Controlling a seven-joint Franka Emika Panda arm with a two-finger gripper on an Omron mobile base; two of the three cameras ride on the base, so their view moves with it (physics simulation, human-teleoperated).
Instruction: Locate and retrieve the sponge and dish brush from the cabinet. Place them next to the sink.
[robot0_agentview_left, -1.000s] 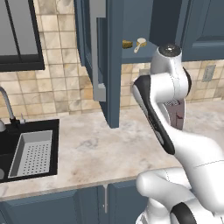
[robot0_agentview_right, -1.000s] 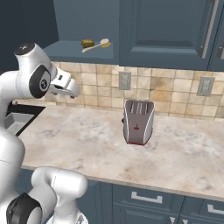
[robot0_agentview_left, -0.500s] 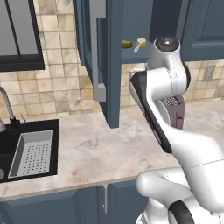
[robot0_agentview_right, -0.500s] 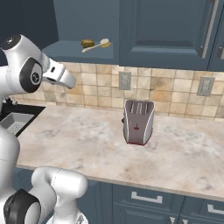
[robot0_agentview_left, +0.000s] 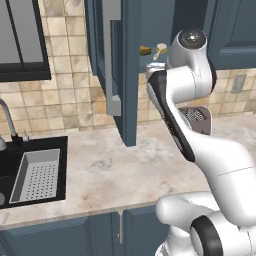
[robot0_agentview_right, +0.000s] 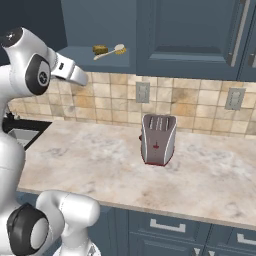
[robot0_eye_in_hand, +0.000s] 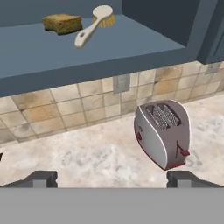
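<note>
Cabinet (robot0_agentview_left: 131, 70) door stands open, swung out toward the near side, w/ its grey bar handle (robot0_agentview_left: 111, 50) facing left in the left base view. Inside, on the bottom shelf (robot0_eye_in_hand: 109, 48), the sponge (robot0_eye_in_hand: 62, 22) lies flat on the left, and the dish brush (robot0_eye_in_hand: 92, 26) just beside it on the right, apart by a small gap. In the hand view the brush handle runs toward the near shelf edge, head w/ yellow bristles at the far end. Both sit well above the counter (robot0_agentview_right: 100, 160), also seen in the right base view: sponge (robot0_agentview_right: 100, 49), brush (robot0_agentview_right: 111, 51).

Gripper (robot0_eye_in_hand: 112, 178) is raised at about shelf height, on the near side of the open shelf, pointing at it. Fingertips (robot0_eye_in_hand: 41, 178) sit wide apart at the bottom of the hand view, jaws released, nothing between them. Not touching sponge or brush; well apart from both. Arm's wrist (robot0_agentview_right: 67, 70) shows in the right base view, left of the shelf items.

Toaster (robot0_agentview_right: 158, 139) stands upright on the counter below and to the right of the shelf, near the tiled wall (robot0_agentview_right: 190, 105). Two wall outlets behind it, one (robot0_agentview_right: 142, 92) just above the toaster, another (robot0_agentview_right: 231, 98) farther right.

Sink (robot0_agentview_left: 15, 150) is at the far left of the counter, w/ grey perforated tray (robot0_agentview_left: 37, 175) inside and chrome tap (robot0_agentview_left: 7, 120) behind. Well apart from the cabinet shelf & the gripper.
</note>
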